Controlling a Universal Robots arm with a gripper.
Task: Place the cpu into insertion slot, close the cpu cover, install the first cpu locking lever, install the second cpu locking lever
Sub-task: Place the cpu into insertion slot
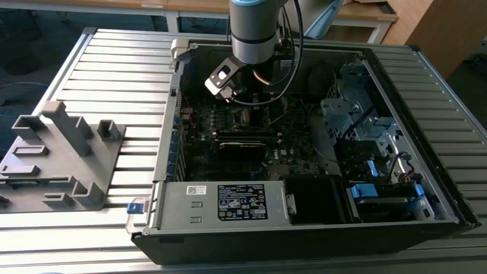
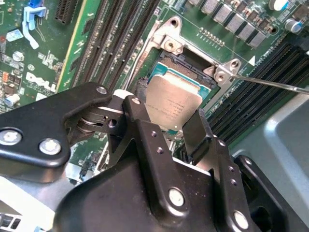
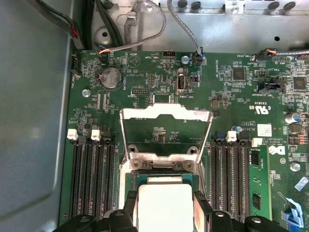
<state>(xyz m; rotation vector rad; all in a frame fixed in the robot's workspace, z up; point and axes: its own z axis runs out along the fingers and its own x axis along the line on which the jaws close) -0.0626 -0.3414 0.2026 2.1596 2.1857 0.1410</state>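
Okay, status: arm (image 1: 255, 28) is down inside the case (image 1: 304, 245), with the gripper (image 2: 166, 113) low over the board (image 3: 145, 77). Jaws are clamped on the cpu (image 2: 175, 99), one finger (image 2: 145, 140) on each of two opposite edges, metal top facing up between them; I see this in both wrist views. The chip sits directly over the slot (image 2: 183, 62), just under the jaw tips, and part of the socket shows past its far edge. I can't tell from either wrist view whether it's seated or just above the contacts. In the second wrist view it looks slightly tilted against the socket rim. The cover (image 3: 166, 113) is swung open and stands just beyond the jaw tips, with board showing through its cut-out. A thin lever (image 2: 275, 84) runs off from one slot corner, out to the side of the jaws and clear of them. Long black memory slots (image 3: 91, 179) flank the jaws on both sides. A grey fixture (image 1: 61, 154) lies on the table (image 1: 114, 63) outside the case, on the exterior view's left, well apart from the jaws.
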